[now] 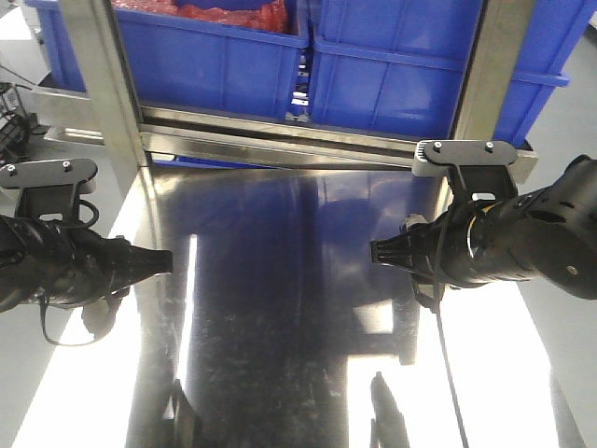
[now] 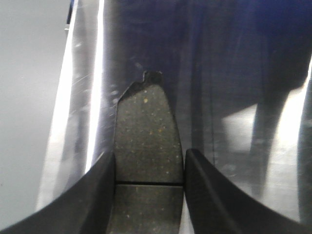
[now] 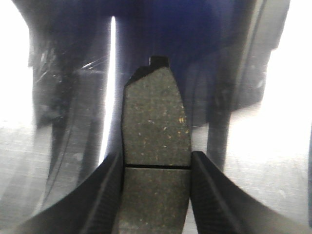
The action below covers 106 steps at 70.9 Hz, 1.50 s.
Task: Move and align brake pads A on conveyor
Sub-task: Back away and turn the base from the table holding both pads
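In the left wrist view a dark grey brake pad (image 2: 146, 131) with a cross groove sits between the two black fingers; my left gripper (image 2: 148, 158) is shut on its long edges at the groove. The right wrist view shows the same: a second brake pad (image 3: 155, 117) points away from the camera, and my right gripper (image 3: 156, 163) is shut on it. From the front, the left gripper (image 1: 166, 261) and right gripper (image 1: 375, 250) hover over the table, tips facing each other, with a wide gap between. The pads are hard to make out there. The conveyor is out of view.
A shiny mirror-like steel table (image 1: 280, 308) lies below both arms and reflects them. Blue plastic bins (image 1: 392, 65) stand behind a steel rail (image 1: 280, 135) at the far edge. Two steel posts (image 1: 103, 84) rise at the back.
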Motion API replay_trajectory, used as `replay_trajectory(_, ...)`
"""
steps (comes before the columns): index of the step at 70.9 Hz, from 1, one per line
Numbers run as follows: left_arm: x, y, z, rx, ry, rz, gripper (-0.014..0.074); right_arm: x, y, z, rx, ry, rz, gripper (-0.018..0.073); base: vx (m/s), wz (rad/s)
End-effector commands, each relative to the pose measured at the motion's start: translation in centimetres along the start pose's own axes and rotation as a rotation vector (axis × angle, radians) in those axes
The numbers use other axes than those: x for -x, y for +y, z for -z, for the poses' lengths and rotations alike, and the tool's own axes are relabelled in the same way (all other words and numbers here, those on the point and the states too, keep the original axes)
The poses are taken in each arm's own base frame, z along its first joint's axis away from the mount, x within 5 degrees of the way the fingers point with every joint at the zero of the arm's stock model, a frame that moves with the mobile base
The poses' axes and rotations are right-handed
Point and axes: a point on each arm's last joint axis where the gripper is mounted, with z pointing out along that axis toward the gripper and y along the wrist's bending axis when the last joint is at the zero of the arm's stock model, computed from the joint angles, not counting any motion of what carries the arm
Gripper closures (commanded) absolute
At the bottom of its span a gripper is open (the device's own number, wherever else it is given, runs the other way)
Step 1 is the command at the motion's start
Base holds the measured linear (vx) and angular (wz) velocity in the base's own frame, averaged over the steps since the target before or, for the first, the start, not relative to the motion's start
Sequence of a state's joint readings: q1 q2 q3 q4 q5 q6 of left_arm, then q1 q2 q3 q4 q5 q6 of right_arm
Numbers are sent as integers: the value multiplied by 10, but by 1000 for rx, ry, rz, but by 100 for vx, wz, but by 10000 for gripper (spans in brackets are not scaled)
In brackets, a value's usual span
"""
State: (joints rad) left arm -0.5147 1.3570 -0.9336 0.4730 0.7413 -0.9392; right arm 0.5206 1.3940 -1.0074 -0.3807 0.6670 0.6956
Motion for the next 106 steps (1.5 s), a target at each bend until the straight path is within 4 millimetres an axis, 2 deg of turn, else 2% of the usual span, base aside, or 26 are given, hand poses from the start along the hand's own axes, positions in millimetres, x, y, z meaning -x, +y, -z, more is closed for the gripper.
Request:
replay_trajectory(1,11,-3,15,-53,-83,-2,493,14,1,17,41,-110,11,565,-5,20)
replay_trajectory(106,11,-3,15,-53,-84,-2,493,14,1,17,41,-110,11,565,-7,32)
